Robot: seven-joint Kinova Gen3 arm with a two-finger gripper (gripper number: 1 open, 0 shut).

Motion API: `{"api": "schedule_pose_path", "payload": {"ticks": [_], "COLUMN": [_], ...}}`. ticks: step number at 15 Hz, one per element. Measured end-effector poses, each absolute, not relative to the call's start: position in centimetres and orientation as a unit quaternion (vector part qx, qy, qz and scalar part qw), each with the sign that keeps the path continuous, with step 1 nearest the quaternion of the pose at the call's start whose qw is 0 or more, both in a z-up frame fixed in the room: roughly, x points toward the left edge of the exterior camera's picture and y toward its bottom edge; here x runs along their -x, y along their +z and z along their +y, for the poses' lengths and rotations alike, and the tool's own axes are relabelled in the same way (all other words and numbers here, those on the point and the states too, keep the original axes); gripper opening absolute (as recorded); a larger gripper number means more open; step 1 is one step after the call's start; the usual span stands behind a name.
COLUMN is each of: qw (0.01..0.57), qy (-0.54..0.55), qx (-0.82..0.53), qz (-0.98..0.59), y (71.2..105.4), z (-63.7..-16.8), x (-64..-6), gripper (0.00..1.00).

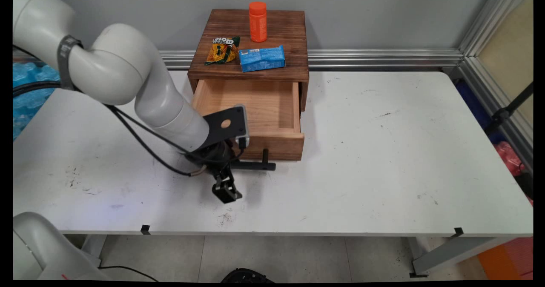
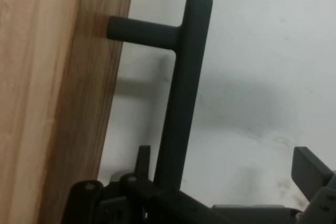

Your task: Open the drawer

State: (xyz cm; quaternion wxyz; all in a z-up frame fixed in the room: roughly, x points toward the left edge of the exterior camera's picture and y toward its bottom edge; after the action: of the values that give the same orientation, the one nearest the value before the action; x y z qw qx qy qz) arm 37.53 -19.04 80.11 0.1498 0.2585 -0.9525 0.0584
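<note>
Since the tool (image 2: 226,158) stands wide open with nothing in its hold, the black handle (image 2: 181,103) of the drawer (image 1: 298,108) lies loose between its fingers, much closer to the left finger (image 2: 143,156) than to the right one. The drawer is pulled well out of the front of the wooden box (image 1: 289,35), and its handle juts from the drawer front towards the counter's (image 1: 383,150) near edge.

In my judgement, any grip on this bar would go best with the bar centred between the fingers first. As things stand, one finger would meet it early and push it sideways. The fingers should also close square across the bar, away from its post.

On top of the box stand an orange bottle (image 1: 257,21), a snack packet (image 1: 222,50) and a blue carton (image 1: 262,58), all behind the drawer.

In the main view the arm covers the drawer's left front corner and the handle's left end, so the second post is unseen. The hand view cuts off the lower bar behind the tool's linkage. I cannot tell whether the left finger touches the bar.
</note>
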Motion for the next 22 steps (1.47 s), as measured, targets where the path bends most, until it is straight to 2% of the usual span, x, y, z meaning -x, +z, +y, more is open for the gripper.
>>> {"api": "schedule_pose_path", "payload": {"ticks": [11, 22], "qw": [0.143, 0.148], "qy": [0.027, 0.023], "qx": [-0.25, -0.243], "qz": [-0.957, -0.958], "y": [80.1, 80.4], "z": [-14.7, -13.6], "x": [-35.9, -34.2], "gripper": [1.0, 1.0]}}
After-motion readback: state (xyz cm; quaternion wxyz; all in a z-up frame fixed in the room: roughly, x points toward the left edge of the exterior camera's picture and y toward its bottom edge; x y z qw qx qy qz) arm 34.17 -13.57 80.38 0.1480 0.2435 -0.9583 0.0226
